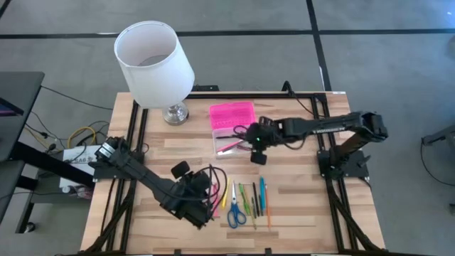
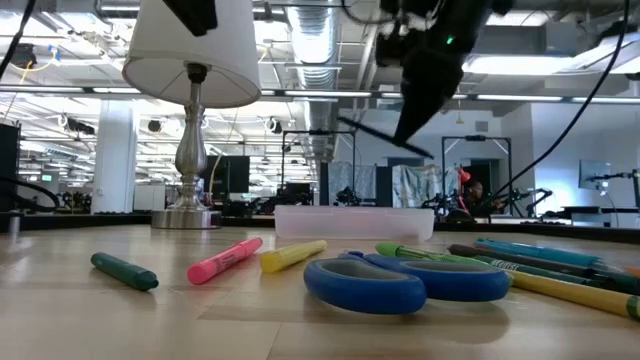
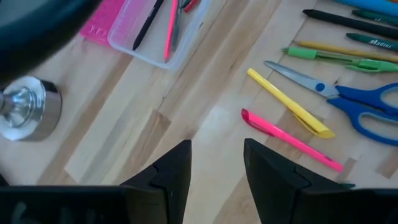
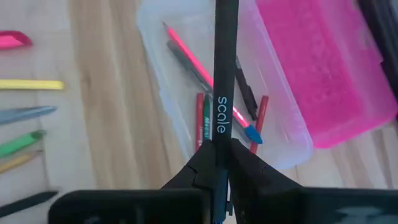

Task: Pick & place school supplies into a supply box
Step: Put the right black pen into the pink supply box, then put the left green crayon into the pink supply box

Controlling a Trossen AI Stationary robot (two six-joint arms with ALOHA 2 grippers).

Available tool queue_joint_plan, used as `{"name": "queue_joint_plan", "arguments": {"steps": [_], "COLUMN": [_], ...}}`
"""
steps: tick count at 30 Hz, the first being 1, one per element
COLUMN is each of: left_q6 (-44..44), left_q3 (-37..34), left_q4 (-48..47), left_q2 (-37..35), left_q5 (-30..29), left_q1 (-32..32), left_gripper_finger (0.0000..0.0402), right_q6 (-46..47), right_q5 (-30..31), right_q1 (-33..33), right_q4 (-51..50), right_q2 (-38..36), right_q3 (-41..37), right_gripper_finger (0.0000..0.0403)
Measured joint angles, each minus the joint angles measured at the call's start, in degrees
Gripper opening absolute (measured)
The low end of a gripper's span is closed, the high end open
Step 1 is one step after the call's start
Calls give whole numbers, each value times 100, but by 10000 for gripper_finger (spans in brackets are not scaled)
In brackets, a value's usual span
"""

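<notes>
Wooden tabletop, a white lamp at the back, and the action sits right over the supply box: clear base open, pink lid folded out behind it, a handful of pens already lying inside. The right gripper hovers above that base with its fingers pinched tight on a long black pen, the pen sticking far out ahead of the jaws across the tray.

Here's the worry, as I read it: that pen is gripped near one end, so most of its length is unsupported. Let go from this height and it could tip, strike the near wall and bounce out onto the wood, or land propped across the rim instead of flat. It also looks slanted in the low view, which wouldn't help. A lower, flatter release would be safer.

Down at the front, the left gripper waits over bare table, fingers parted and holding nothing. The remaining school supplies lie just beside it: a pink marker, a yellow marker, the blue-handled scissors and a row of pens beyond.
</notes>
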Motion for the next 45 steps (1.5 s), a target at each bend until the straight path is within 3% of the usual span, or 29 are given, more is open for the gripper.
{"name": "queue_joint_plan", "arguments": {"steps": [11, 22, 36, 45], "left_q6": [-755, -755, -342, -305], "left_q3": [0, 0, 0, 0], "left_q4": [-384, -482, -604, -569], "left_q2": [-2, -2, 0, 0], "left_q5": [-52, 36, 21, 69], "left_q1": [-243, -245, -134, -31], "left_gripper_finger": [142, 142, 142, 142], "right_q6": [-100, 331, 562, 668], "right_q5": [-870, -670, -656, -593], "right_q1": [-632, -763, -941, -748], "right_q4": [536, 61, -213, -115], "right_q2": [1071, 1801, 1426, 981], "right_q3": [290, 716, 715, 719], "right_gripper_finger": [13, 41, 110, 121]}}
